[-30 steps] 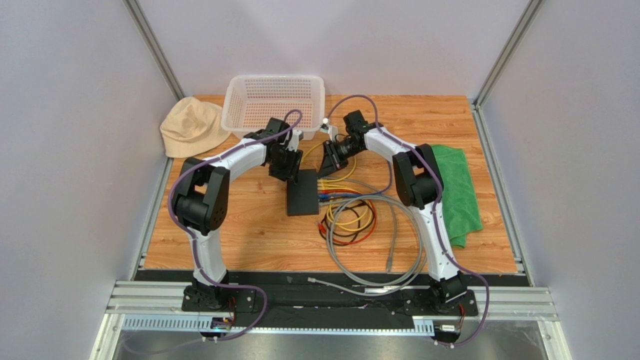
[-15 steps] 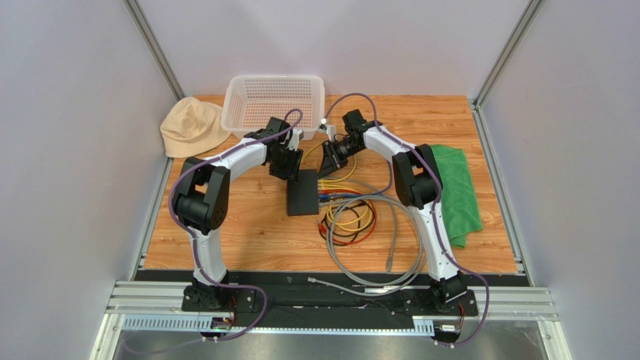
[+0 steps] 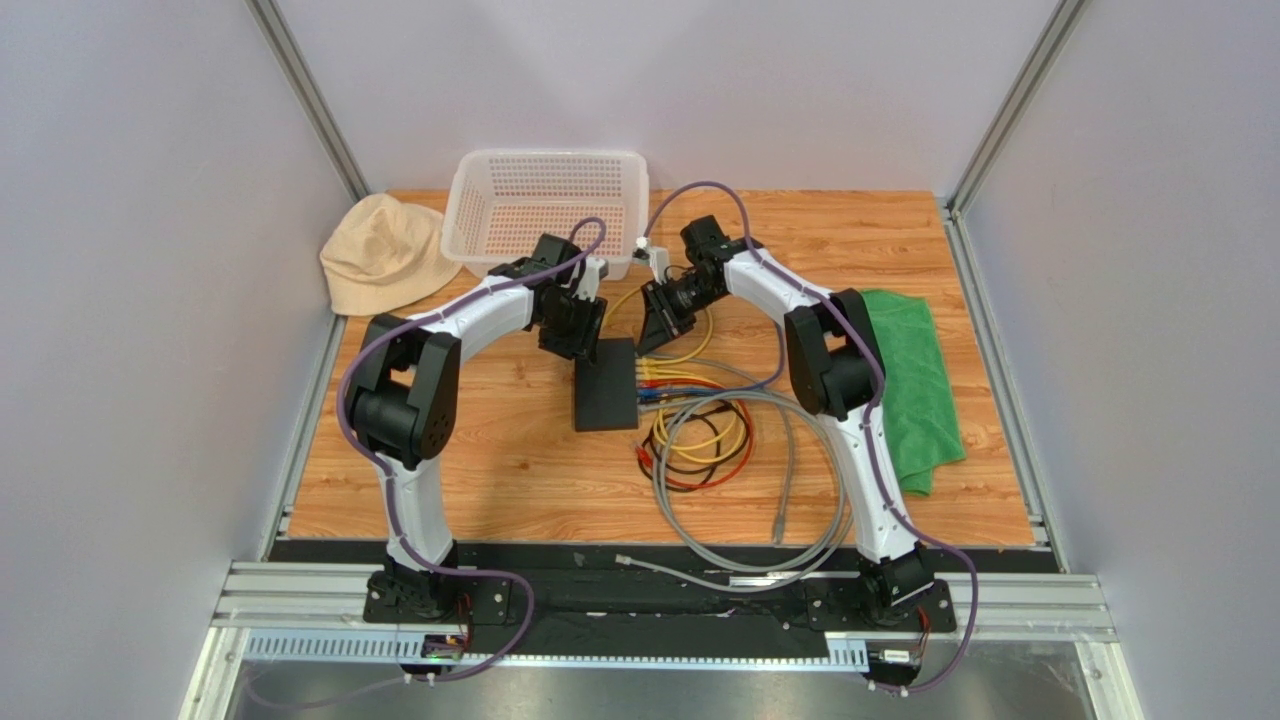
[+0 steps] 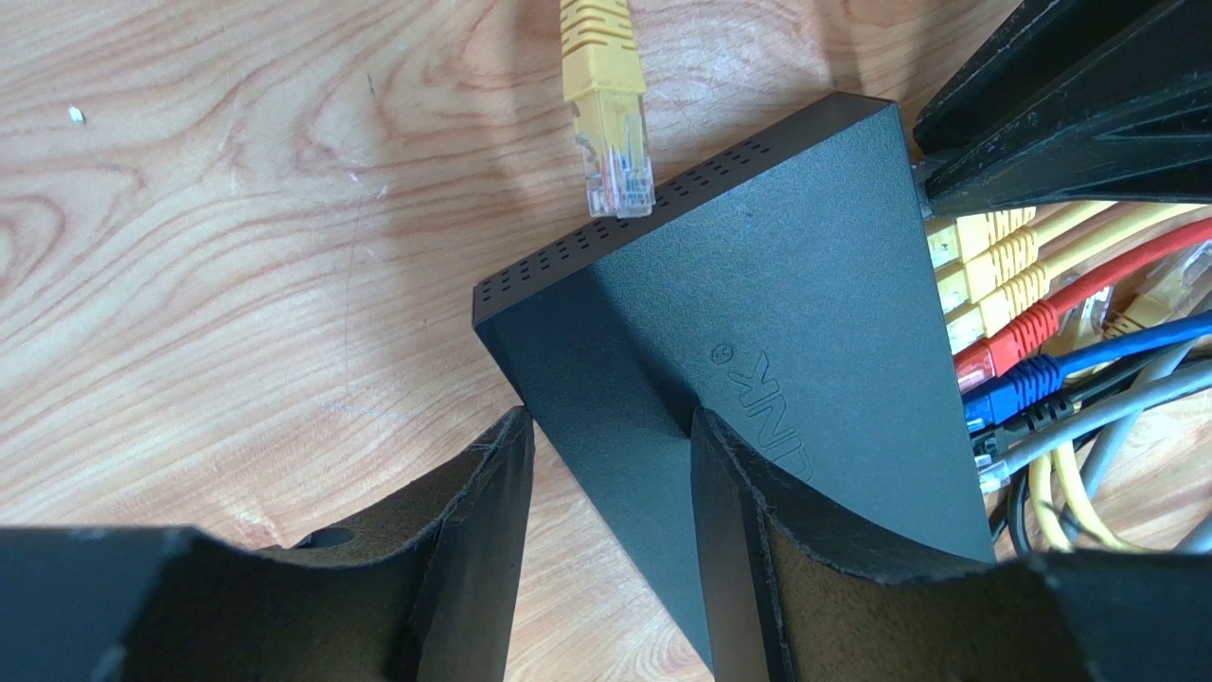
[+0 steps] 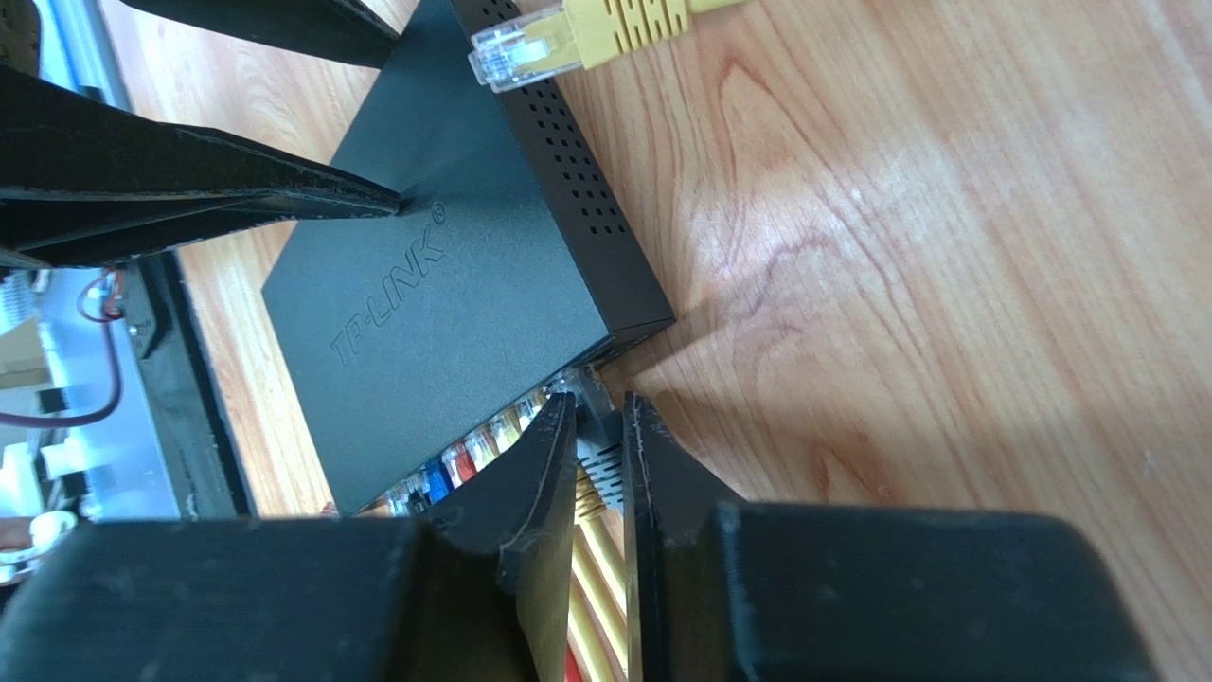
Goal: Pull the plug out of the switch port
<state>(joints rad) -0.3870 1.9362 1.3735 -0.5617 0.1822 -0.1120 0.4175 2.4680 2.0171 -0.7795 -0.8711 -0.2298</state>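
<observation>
Plug (image 5: 586, 384): seated in the far-end port on the right edge of the switch (image 3: 606, 386); axis ran left to right, so withdrawal would likely go rightward.
Switch: mid-tabletop (image 3: 496, 450), long axis near to far.
Right gripper (image 5: 598, 412): the nearer one, pinched onto the plug's sides.
Left gripper (image 4: 609, 426): part-spread astride the switch's left edge; clamping could not be told.

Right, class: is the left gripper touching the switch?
Touching. The left wrist view shows the left gripper straddling a corner of the switch, one finger lying against its top face with no gap.
</observation>
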